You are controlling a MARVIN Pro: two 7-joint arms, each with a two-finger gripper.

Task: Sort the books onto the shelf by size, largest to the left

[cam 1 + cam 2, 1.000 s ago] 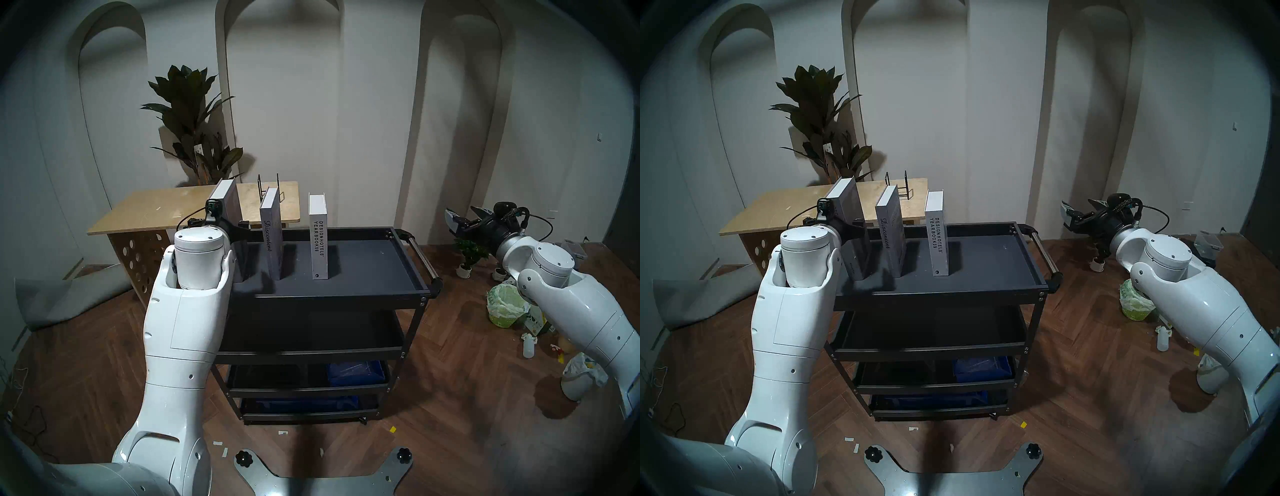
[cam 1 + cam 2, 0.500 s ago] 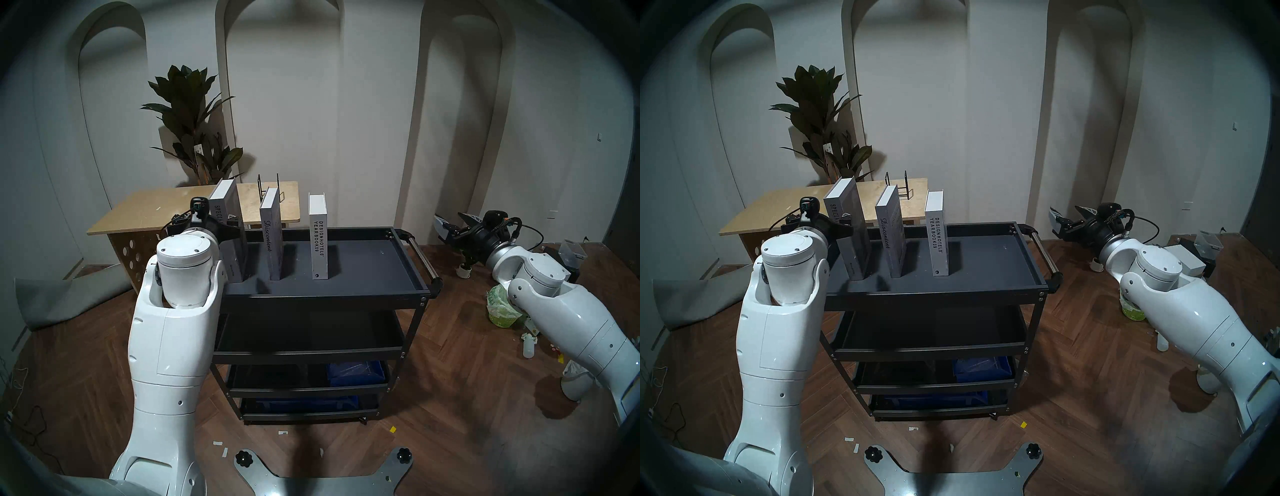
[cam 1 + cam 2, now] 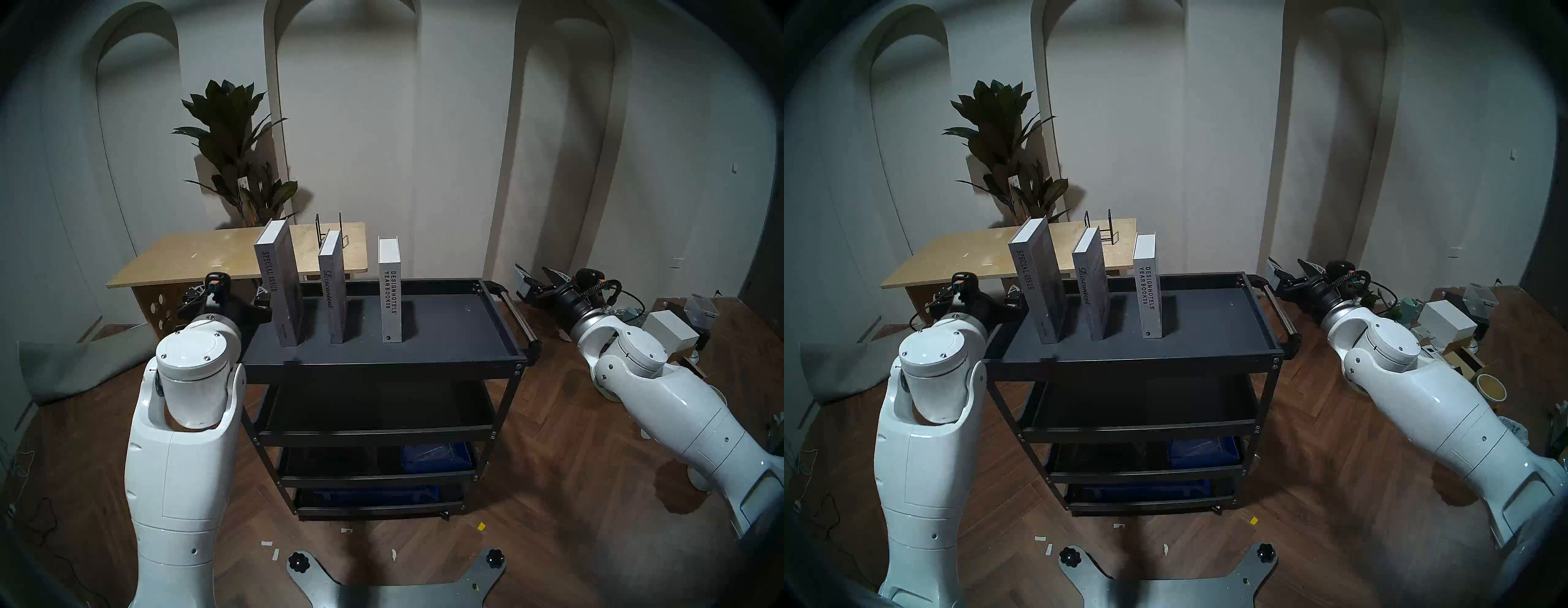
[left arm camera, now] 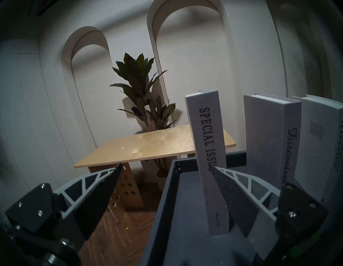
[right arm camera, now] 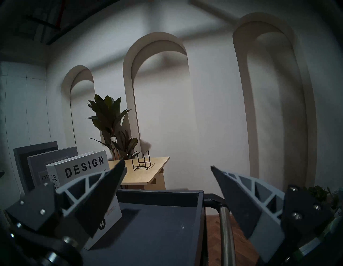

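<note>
Three books stand upright and apart on the shelf (image 3: 449, 335), the dark top tray of a black cart. From left to right they are the tallest "SPECIAL ISSUE" (image 3: 278, 284), "Discontent" (image 3: 333, 293) and the white "DESIGNHOTELS YEARBOOK09" (image 3: 390, 293). My left gripper (image 3: 227, 293) hangs open at the tray's left end, just left of "SPECIAL ISSUE" (image 4: 206, 139), holding nothing. In the left wrist view that gripper (image 4: 166, 166) has one finger overlapping the spine's lower part. My right gripper (image 3: 536, 280) is open and empty beyond the cart's steel handle (image 5: 225, 232), facing the wall.
A plywood table (image 3: 203, 254) with a black wire rack (image 3: 329, 233) stands behind the cart, with a potted plant (image 3: 237, 144) beyond it. Blue bins (image 3: 437, 456) sit on the lower tiers. A white box (image 3: 672, 333) and clutter lie on the floor at the right.
My left gripper has drawn back from around "SPECIAL ISSUE", to the left, leaving it standing. My right arm has swung in closer to the cart's handle. The books have not moved.
</note>
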